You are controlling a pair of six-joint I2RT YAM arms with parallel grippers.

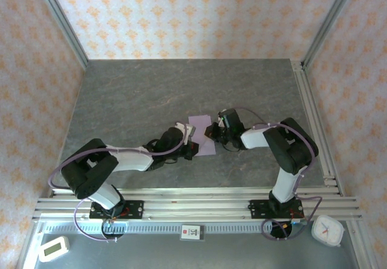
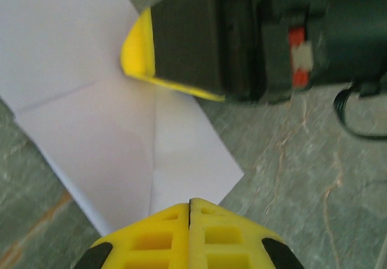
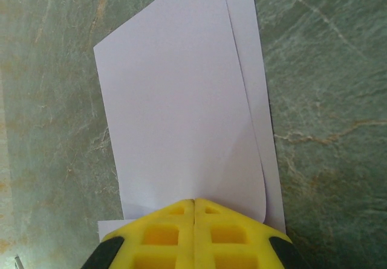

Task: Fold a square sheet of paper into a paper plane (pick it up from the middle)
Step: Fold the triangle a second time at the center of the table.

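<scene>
Part-folded lilac paper mid-table, a gripper at each side
Grey stone-look table, patterned walls on three sides, metal rails at near edge and right. Left gripper and right gripper both closed, tips at opposite paper edges; pinching or just pressing, can't tell. Open table all round; white clock sits outside the near rail

Grey-green, stone-veined table, seen from above. Lying flat near its middle, a pale lilac square sheet of paper, partly folded: one flap doubled over the layer beneath, its free edge curling slightly, straight creases crossing the rest. Along the near edge, aluminium rails running side to side.
</scene>
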